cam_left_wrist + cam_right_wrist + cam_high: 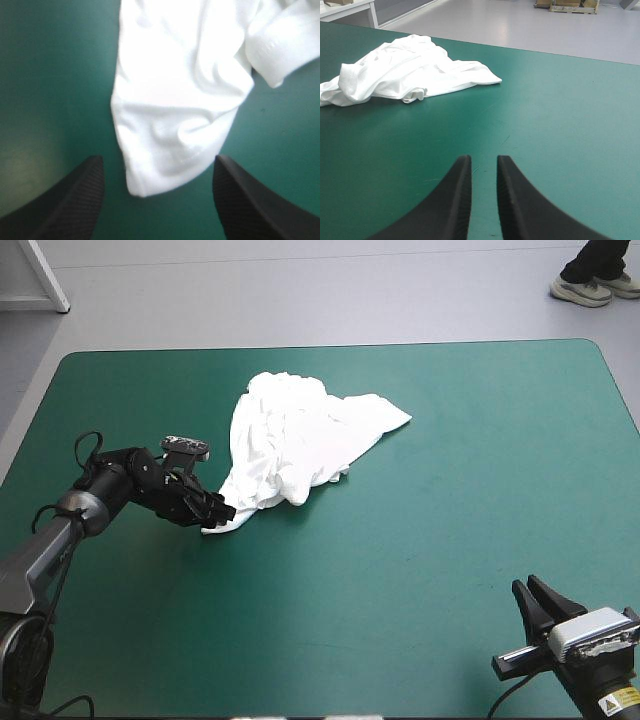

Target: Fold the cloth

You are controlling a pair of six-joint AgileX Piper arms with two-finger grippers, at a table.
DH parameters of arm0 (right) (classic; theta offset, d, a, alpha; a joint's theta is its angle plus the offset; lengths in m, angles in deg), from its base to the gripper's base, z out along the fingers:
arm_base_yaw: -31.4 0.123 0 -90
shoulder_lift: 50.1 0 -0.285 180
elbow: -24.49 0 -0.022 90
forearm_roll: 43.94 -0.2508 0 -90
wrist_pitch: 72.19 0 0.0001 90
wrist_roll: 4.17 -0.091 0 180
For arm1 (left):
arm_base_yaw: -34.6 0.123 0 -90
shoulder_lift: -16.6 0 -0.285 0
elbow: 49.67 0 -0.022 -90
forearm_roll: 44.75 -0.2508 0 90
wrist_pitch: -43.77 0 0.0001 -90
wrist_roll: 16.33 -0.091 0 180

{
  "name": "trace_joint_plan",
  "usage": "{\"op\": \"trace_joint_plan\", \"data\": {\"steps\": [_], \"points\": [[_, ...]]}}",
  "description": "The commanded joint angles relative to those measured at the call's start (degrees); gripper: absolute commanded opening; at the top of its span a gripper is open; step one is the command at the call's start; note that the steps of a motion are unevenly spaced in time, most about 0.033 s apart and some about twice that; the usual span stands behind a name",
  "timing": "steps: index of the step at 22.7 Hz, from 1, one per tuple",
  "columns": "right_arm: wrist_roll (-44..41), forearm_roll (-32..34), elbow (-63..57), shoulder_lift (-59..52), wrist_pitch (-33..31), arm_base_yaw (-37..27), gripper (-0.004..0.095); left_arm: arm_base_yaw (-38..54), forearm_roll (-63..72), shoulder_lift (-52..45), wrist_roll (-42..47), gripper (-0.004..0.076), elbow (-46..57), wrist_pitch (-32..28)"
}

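Lying crumpled left of centre in the high view, the T-shirt [300, 440] forms a white heap on the teal-green cover [420, 570]. One flat flap reaches toward the right of the frame, and a narrower tail runs down toward the lower left. The heap sits nearer the table's far edge than its near edge.

The left gripper [218, 512] is at the tip of that tail, its arm coming in low from the left edge of the frame. In its wrist view the black fingers [75, 200] stand wide apart, released. A rounded corner of the shirt lies on the cover between them, touching neither finger. A hemmed sleeve [272, 55] shows farther ahead, on one side of the cloth.

The right gripper [532, 592] is in the lower right corner of the high view, well apart from the shirt, over bare cover. Its wrist view shows the two fingers [460, 195] close together with a narrow slot between their tips, slightly parted and grasping nothing. The heap lies far ahead of this gripper and off to one side.
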Motion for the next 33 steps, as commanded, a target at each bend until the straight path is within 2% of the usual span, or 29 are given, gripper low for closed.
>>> {"op": "trace_joint_plan", "data": {"steps": [1, 5, 7, 8, 9, 10, 15, 17, 18, 20, 23, 26, 29, 31, 33], "points": [[-0.26, -1.30, 1.32, 0.70, 4.03, -0.08, 0.0198, -0.22, 5.01, 1.31, -3.18, 0.0460, -1.74, -3.59], [-0.73, -1.20, 1.32, 0.70, 4.03, -0.08, 0.0198, -0.22, 9.74, 5.05, -7.18, 0.0433, -1.74, -5.95], [-0.73, -1.20, 1.32, 0.81, 4.03, -0.08, 0.0200, -0.31, 10.75, 6.32, -8.45, 0.0360, -1.74, -5.95], [-0.43, -1.20, 1.32, 0.81, 4.19, -0.08, 0.0199, -0.31, 10.75, 6.44, -8.45, 0.0234, -1.74, -5.95], [0.33, -1.20, 1.32, 0.92, 4.53, -0.08, 0.0199, -0.31, 10.75, 6.44, -8.45, 0.0150, -1.74, -5.95], [0.88, -1.20, 1.79, 1.65, 5.55, -0.08, 0.0202, -0.31, 10.75, 6.44, -9.26, 0.0018, -1.74, -6.07], [-5.36, -1.44, 7.25, 12.82, 5.07, -0.08, 0.0255, -0.31, 10.64, 6.44, -9.81, 0.0019, -1.74, -5.29], [-1.64, -2.76, 13.01, 23.90, 3.82, -0.08, 0.0320, -0.31, 10.64, 6.44, -9.81, 0.0019, -1.74, -5.03], [1.85, -4.50, 16.32, 28.61, 4.20, -0.08, 0.0322, -0.31, 10.54, 6.44, -9.81, 0.0019, -1.74, -5.05], [8.68, -11.08, 25.47, 41.70, 4.35, 0.03, 0.0322, -0.31, 10.54, 6.44, -9.81, 0.0019, -1.74, -5.14], [11.92, -14.13, 33.39, 53.30, 4.13, 0.03, 0.0322, -0.31, 10.54, 6.44, -9.96, 0.0019, -1.74, -5.48], [12.27, -13.37, 42.22, 65.23, 5.74, 3.28, 0.0322, -0.31, 10.54, 6.44, -10.91, 0.0019, -1.74, -5.34], [11.37, -9.18, 48.48, 74.35, 8.06, 8.34, 0.0322, -0.31, 10.54, 6.44, -10.91, 0.0019, -1.74, -5.09], [2.39, 2.87, 57.93, 86.63, 8.76, 13.25, 0.0330, -0.31, 10.74, 6.44, -10.91, 0.0019, -1.74, -4.62], [-4.28, 7.45, 65.66, 95.16, 7.14, 14.27, 0.0366, -0.31, 11.15, 6.44, -10.91, 0.0019, -1.74, -4.31]]}}
